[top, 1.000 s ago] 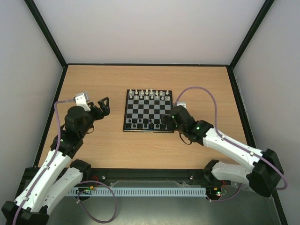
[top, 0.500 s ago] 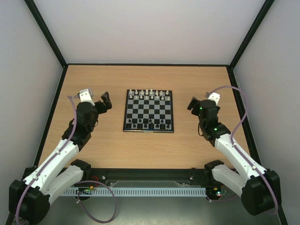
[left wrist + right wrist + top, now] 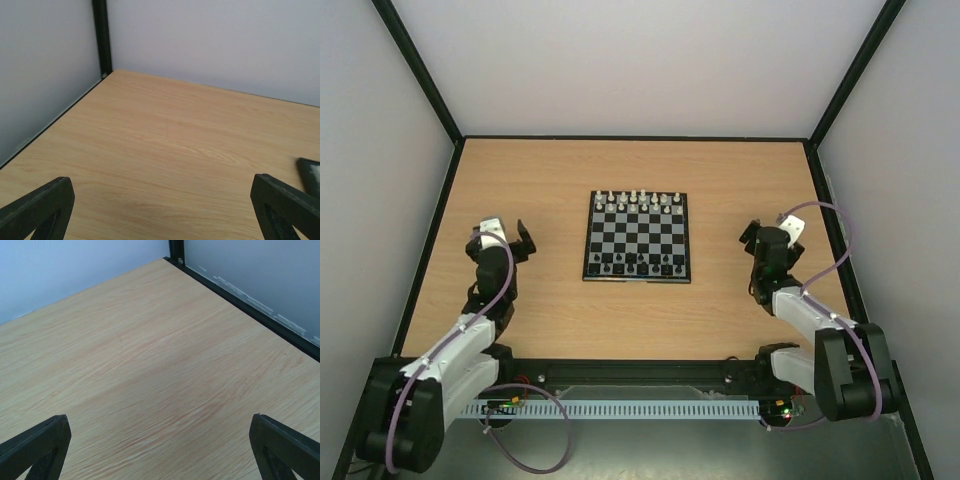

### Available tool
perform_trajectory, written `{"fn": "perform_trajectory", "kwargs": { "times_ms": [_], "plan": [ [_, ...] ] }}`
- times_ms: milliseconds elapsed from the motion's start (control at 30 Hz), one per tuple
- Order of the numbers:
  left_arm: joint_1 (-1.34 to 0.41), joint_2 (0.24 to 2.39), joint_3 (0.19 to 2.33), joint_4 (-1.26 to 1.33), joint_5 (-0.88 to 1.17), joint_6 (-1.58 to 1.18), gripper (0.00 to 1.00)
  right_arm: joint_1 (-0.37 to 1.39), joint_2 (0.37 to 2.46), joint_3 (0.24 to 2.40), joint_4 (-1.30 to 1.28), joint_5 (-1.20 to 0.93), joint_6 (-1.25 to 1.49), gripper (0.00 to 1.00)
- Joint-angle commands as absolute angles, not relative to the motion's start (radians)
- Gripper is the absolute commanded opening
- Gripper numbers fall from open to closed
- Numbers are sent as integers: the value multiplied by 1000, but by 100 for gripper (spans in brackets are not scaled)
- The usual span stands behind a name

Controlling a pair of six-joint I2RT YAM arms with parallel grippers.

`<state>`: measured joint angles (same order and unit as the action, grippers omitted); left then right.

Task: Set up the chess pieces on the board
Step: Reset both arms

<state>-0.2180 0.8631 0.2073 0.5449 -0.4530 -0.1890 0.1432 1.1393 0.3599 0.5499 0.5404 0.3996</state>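
Observation:
The board [image 3: 636, 236] lies in the middle of the wooden table. The black chess pieces [image 3: 632, 264] stand in its near rows, and white pieces [image 3: 636, 201] fill its far rows. My left gripper [image 3: 520, 241] [image 3: 162, 210] hangs open to the left of the board, with only bare wood between its fingers [image 3: 40, 206]. In the left wrist view a dark corner of the board [image 3: 311, 173] shows at the right edge. My right gripper [image 3: 748, 238] [image 3: 161, 447] is open to the right of the board, and its fingers [image 3: 286, 445] hold nothing.
Black frame rails [image 3: 428, 240] and pale walls close in the table on the left, far and right sides. The right wrist view shows the right rail [image 3: 260, 315] close by. Both arms are folded back near their bases [image 3: 640, 375].
The right gripper left the board's near right corner and swung out to the right. The left gripper drew back to the left and nearer. Both stayed open.

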Motion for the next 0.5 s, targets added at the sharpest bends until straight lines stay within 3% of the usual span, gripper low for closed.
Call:
{"fn": "perform_trajectory", "kwargs": {
  "times_ms": [0, 467],
  "plan": [
    [-125, 942, 185, 737, -374, -163, 99, 119, 1172, 313, 727, 590, 391, 99],
    [-26, 1393, 329, 933, -300, -173, 99, 97, 1404, 278, 1042, 614, 292, 99]
  ]
}}
